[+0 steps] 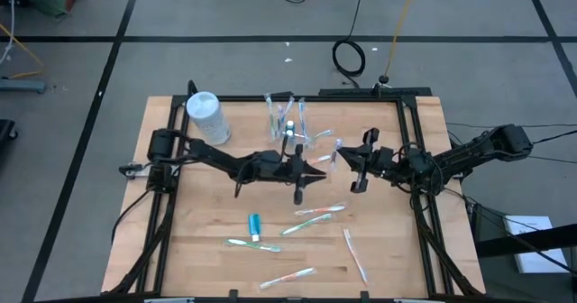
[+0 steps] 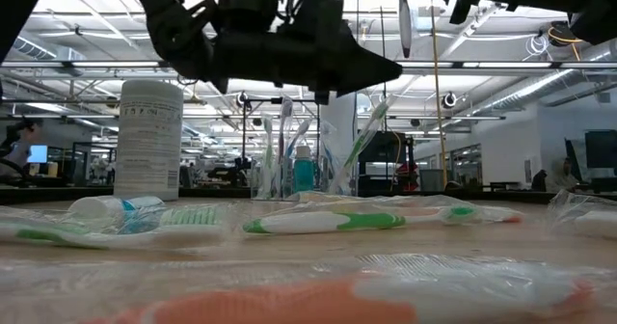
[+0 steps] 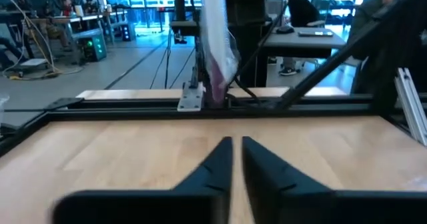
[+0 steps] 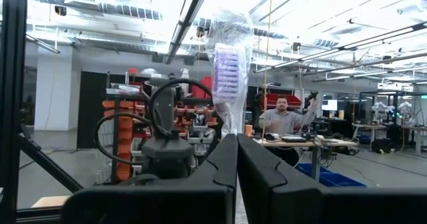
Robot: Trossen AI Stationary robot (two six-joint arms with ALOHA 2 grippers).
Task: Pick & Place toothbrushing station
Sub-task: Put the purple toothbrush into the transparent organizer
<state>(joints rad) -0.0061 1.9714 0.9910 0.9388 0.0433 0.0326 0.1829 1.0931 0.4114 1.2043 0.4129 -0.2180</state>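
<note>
A clear cup (image 1: 287, 123) with several toothbrushes standing in it sits at the table's far middle. Loose wrapped toothbrushes (image 1: 320, 212) and a blue toothpaste tube (image 1: 255, 224) lie flat on the near half. My right gripper (image 1: 343, 157), just right of centre and raised, is shut on a plastic-wrapped toothbrush (image 4: 230, 71) with purple bristles. My left gripper (image 1: 315, 173) hovers level over the table's middle, facing the right arm. Its fingers (image 3: 220, 161) are shut with nothing between them, and the held brush (image 3: 215, 51) shows ahead of them. My right gripper pinches the wrapped toothbrush between its two fingers, below the bristle head (image 4: 228, 67). The fingertips (image 4: 223, 151) hide the exact spot. The brush stands about upright, its head above the fingers and its handle below, still in its clear wrapper and clear of the table.
A white-blue cylindrical container (image 1: 206, 116) stands at the far left. More brushes lie near the front edge (image 1: 287, 277) and front right (image 1: 354, 253). A black rail frame (image 1: 410, 150) borders the wooden top. Bare wood lies under the left gripper (image 3: 133, 157).
</note>
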